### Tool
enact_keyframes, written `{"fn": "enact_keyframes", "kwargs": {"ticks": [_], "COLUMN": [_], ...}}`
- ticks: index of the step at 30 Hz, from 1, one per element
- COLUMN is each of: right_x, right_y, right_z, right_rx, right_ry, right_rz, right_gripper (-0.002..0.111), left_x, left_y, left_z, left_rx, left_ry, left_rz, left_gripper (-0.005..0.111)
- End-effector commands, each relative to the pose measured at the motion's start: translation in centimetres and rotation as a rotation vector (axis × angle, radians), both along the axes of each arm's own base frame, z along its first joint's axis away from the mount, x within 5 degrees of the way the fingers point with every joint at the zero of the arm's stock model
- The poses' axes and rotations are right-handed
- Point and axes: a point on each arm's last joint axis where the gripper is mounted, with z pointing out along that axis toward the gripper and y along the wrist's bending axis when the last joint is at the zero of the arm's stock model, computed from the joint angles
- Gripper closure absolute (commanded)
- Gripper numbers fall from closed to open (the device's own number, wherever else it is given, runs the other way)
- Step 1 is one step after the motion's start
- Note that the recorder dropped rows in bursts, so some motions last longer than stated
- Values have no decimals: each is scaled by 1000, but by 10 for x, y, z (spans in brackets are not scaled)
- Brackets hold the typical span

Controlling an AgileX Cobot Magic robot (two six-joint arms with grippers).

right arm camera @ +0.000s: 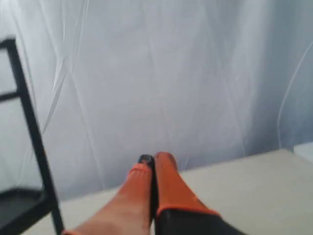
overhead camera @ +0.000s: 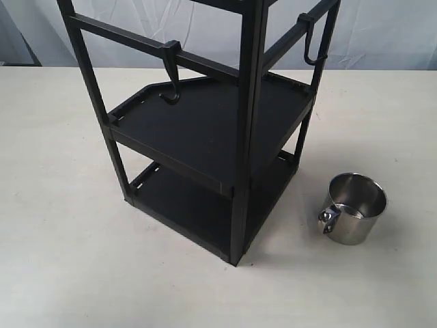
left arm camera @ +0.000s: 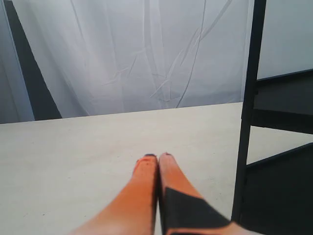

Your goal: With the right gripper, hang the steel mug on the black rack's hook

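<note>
The steel mug (overhead camera: 353, 208) stands upright on the table to the right of the black rack (overhead camera: 239, 137), its strap handle facing the front left. The slim J-shaped hook (overhead camera: 312, 42) hangs from the rack's upper right crossbar. Neither arm shows in the exterior view. In the right wrist view, my right gripper (right arm camera: 153, 158) is shut with nothing between its orange fingers, above the table and facing a white curtain, with a rack post (right arm camera: 30, 125) off to one side. My left gripper (left arm camera: 157, 156) is also shut and empty, well above the table beside a rack post (left arm camera: 248, 117).
A broader tapering hook (overhead camera: 171, 75) with a curled tip hangs from the rack's left crossbar over the upper shelf (overhead camera: 205, 123). A lower shelf (overhead camera: 198, 205) sits near the table. A white curtain (overhead camera: 382, 31) closes off the back.
</note>
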Motion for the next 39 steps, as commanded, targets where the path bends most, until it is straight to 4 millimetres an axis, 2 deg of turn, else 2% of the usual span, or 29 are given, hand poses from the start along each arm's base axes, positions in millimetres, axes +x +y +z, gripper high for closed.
{"fn": "enact_keyframes", "kwargs": {"ticks": [1,2,3,5,7,10,12,18,20,21,22,24,25,29,32,35,39], "right_x": [-8,-11,-14,-15,-13,-10,-11,-15,-18,-19,-19,-10,-3,35,74,113,156], "right_y": [-15,-18,-20,-21,-19,-16,-16,-14,-11,-5,0,5,3,-7,-11,-4,21], "right_z": [20,25,30,34,32,28,29,46,56,66,74,85,88,95,96,88,72], "right_rx": [16,27,113,441,625,734,748,950,839,672,469,185,109,-28,-124,-166,-157], "right_ry": [-238,-296,-350,-406,-374,-340,-349,-407,-415,-401,-347,-163,-38,380,637,884,1136], "right_rz": [-167,-203,-198,-105,-27,25,28,137,154,162,152,92,48,-72,-82,-1,200], "right_gripper": [109,109,109,109,109,109,109,109,109,109,109,109,109,109,109,109,109], "left_x": [0,0,0,0,0,0,0,0,0,0,0,0,0,0,0,0,0], "left_y": [0,0,0,0,0,0,0,0,0,0,0,0,0,0,0,0,0], "left_z": [1,1,1,1,1,1,1,1,1,1,1,1,1,1,1,1,1], "left_rx": [-1,-1,-1,-1,-1,-1,-1,-1,-1,-1,-1,-1,-1,-1,-1,-1,-1], "left_ry": [-10,-10,-10,-10,-10,-10,-10,-10,-10,-10,-10,-10,-10,-10,-10,-10,-10], "left_rz": [-4,-4,-4,-4,-4,-4,-4,-4,-4,-4,-4,-4,-4,-4,-4,-4,-4], "left_gripper": [105,105,105,105,105,105,105,105,105,105,105,105,105,105,105,105,105]}}
